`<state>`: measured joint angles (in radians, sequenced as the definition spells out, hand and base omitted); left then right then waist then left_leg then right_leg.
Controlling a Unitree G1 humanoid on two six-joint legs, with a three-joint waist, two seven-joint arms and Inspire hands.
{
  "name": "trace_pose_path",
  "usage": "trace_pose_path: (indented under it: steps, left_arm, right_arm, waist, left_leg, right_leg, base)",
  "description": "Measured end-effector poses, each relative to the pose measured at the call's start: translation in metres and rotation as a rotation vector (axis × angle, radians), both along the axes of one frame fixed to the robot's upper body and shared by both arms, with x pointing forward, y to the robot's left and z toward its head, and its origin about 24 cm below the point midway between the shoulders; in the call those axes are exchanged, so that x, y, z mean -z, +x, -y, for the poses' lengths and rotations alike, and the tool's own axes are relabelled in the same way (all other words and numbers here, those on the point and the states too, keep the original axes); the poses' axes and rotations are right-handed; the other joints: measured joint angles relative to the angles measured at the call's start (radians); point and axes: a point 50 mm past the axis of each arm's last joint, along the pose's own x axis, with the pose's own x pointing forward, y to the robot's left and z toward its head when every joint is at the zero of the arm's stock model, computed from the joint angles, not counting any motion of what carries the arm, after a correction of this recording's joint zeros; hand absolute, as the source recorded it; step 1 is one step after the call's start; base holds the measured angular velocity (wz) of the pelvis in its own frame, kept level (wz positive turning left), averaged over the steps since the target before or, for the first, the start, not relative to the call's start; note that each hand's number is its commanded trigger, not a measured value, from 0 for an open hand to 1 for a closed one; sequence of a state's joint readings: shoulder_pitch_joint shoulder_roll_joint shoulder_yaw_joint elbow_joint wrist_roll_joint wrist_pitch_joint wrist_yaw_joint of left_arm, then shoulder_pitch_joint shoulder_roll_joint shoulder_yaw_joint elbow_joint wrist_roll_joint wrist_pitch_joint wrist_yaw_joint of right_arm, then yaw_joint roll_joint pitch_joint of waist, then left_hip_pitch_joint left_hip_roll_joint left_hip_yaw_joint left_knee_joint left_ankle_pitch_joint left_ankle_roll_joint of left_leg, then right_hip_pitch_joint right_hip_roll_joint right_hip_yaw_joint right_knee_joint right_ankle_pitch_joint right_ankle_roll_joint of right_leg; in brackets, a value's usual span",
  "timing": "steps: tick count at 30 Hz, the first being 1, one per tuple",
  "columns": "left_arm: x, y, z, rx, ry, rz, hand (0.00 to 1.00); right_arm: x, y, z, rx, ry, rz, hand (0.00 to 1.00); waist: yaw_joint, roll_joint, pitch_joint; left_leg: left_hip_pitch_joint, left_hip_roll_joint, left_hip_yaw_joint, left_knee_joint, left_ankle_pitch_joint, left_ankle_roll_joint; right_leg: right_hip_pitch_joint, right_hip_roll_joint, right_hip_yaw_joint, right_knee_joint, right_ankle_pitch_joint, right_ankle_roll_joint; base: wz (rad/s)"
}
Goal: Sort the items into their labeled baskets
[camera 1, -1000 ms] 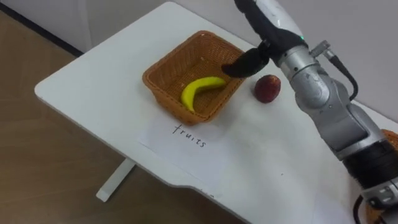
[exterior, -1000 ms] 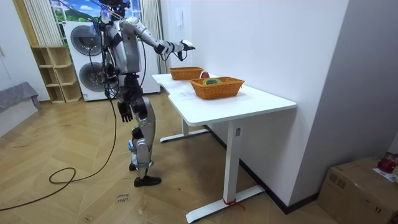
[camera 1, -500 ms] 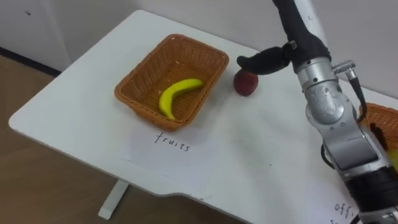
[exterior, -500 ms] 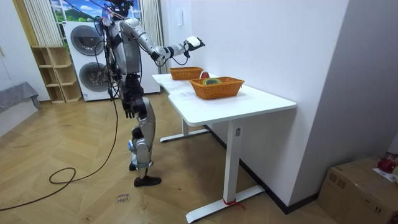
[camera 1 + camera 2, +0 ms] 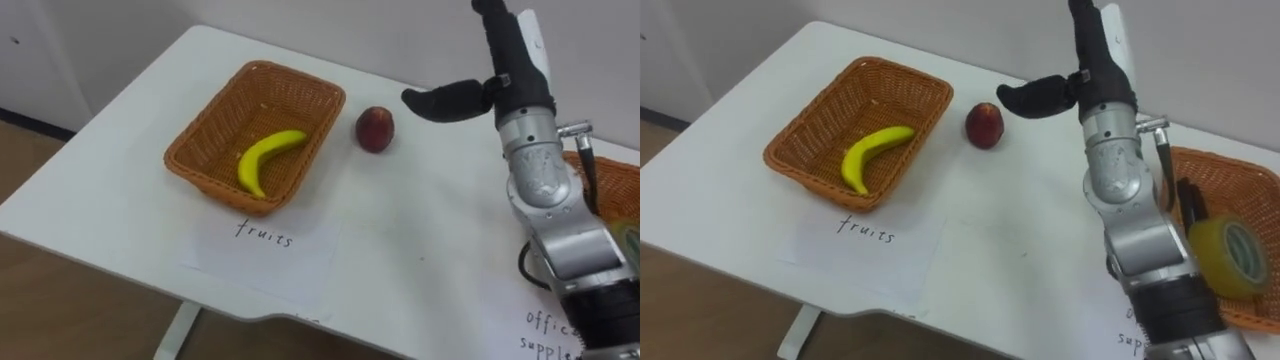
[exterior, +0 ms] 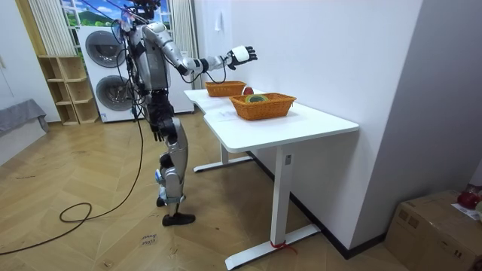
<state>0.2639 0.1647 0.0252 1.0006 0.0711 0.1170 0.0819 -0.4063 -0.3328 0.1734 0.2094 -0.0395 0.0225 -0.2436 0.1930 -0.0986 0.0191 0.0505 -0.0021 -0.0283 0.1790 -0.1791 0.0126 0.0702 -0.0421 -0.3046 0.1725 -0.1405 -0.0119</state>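
White table [image 5: 420, 240]: a red apple [image 5: 375, 128] sits loose on it, below and left of the right hand [image 5: 515, 75]'s fingers, which are straight, apart and empty. It is just beside the fruits basket [image 5: 256, 68] holding a banana [image 5: 265, 158]. The apple looks firm, smooth, light and likely to roll, so wrap its widest middle from above; left hand [image 6: 156, 133] hangs by the hip.

two wicker baskets [image 5: 1250, 190], one banana [image 5: 872, 152] in the left basket [image 5: 925, 95], one red fruit [image 5: 984, 124] just beside it, one tape roll [image 5: 1228, 255], two paper labels [image 5: 865, 245]
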Motion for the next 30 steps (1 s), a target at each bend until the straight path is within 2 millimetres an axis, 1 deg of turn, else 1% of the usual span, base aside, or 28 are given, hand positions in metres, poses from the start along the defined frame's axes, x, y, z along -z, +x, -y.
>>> trace_pose_path:
  steps: [1,3,4,7,8,12,15,17,21,23,28,30]
  left_arm:
    - [0.0,0.0,0.001,0.003,-0.003,-0.001,0.0]
    - [0.001,0.0,0.004,0.006,-0.009,-0.002,0.0]
    - [0.001,0.0,0.006,0.004,-0.013,-0.004,0.0]
    - [0.002,0.001,0.009,-0.001,-0.021,-0.002,0.0]
    - [0.002,0.001,0.01,-0.002,-0.022,-0.002,0.0]
    - [0.003,0.002,0.01,-0.003,-0.012,0.001,0.0]
    - [0.003,0.002,0.011,-0.004,-0.009,0.001,0.0]
    - [0.003,0.002,0.011,-0.003,-0.008,-0.001,0.0]
    - [0.003,0.001,0.013,0.003,-0.01,-0.009,0.0]
    - [0.004,0.001,0.015,0.016,-0.016,-0.012,0.0]
    - [0.005,0.002,0.02,0.032,-0.028,-0.014,0.0]
    - [0.005,0.004,0.02,0.033,-0.029,-0.01,0.0]
  right_arm:
    - [0.004,0.001,-0.001,0.008,0.016,-0.014,0.0]
    - [0.008,0.001,-0.001,0.009,0.038,-0.031,0.0]
    - [0.01,0.001,-0.001,0.01,0.055,-0.042,0.0]
    - [0.015,0.001,-0.002,0.009,0.109,-0.063,0.0]
    - [0.015,0.001,-0.003,0.007,0.121,-0.066,0.0]
    - [0.018,0.001,-0.012,-0.025,0.205,-0.086,0.0]
    - [0.019,0.001,-0.015,-0.041,0.221,-0.094,0.0]
    - [0.02,0.002,-0.017,-0.046,0.241,-0.099,0.0]
    - [0.034,0.003,-0.018,-0.065,0.312,-0.171,0.0]
    - [0.039,0.003,-0.017,-0.063,0.346,-0.2,0.0]
    - [0.04,0.004,-0.018,-0.076,0.364,-0.21,0.0]
    - [0.042,0.004,-0.017,-0.07,0.362,-0.218,0.0]
  waist:
    - [-0.002,0.005,-0.0028]
    - [-0.004,0.018,-0.0036]
    - [-0.004,0.024,-0.0058]
    - [-0.008,0.033,-0.0128]
    - [-0.008,0.034,-0.0133]
    - [-0.019,0.034,-0.0132]
    - [-0.023,0.035,-0.0128]
    - [-0.019,0.036,-0.0117]
    - [-0.01,0.041,-0.0088]
    - [-0.003,0.048,-0.0052]
    - [0.004,0.062,-0.006]
    - [0.005,0.064,-0.0063]
  left_leg:
    - [0.001,0.0,0.001,0.0,0.0,0.0]
    - [0.001,0.005,0.001,-0.001,0.0,0.0]
    - [0.001,0.004,0.001,-0.004,0.0,0.0]
    - [0.002,0.004,0.001,-0.006,0.0,0.0]
    - [0.002,0.004,0.002,-0.007,0.0,0.0]
    - [0.0,0.003,0.0,-0.007,0.0,0.0]
    - [-0.004,0.001,-0.001,-0.007,0.0,0.0]
    - [-0.005,0.0,0.0,-0.007,0.0,0.0]
    - [-0.015,0.0,0.003,-0.004,0.0,0.0]
    - [-0.027,0.0,0.003,0.003,0.0,0.0]
    - [-0.049,0.001,0.003,0.006,0.0,0.0]
    - [-0.056,0.002,0.002,0.007,0.0,0.0]
  right_leg:
    - [0.0,0.0,0.001,0.001,0.0,0.0]
    - [0.0,0.0,0.001,0.002,0.0,0.0]
    - [0.0,-0.001,0.001,0.002,0.0,0.0]
    - [0.0,0.001,0.002,0.002,0.0,0.0]
    - [0.0,0.001,0.002,0.002,0.0,0.0]
    - [0.001,0.002,0.001,-0.002,0.0,0.0]
    - [-0.003,0.001,0.0,-0.003,0.0,0.0]
    - [-0.003,0.001,0.0,-0.003,0.0,0.0]
    - [-0.017,0.0,0.0,-0.001,0.0,0.0]
    - [-0.026,0.0,0.0,0.0,0.0,0.0]
    - [-0.051,-0.001,-0.008,0.005,0.0,-0.001]
    - [-0.054,-0.002,-0.014,0.004,0.0,-0.001]
  base:
    - [-0.03]
    - [0.0]
    - [0.0]
    - [0.0]
    - [0.0]
    - [0.0]
    - [0.0]
    - [0.0]
    - [0.0]
    - [0.0]
    - [0.0]
    - [0.04]
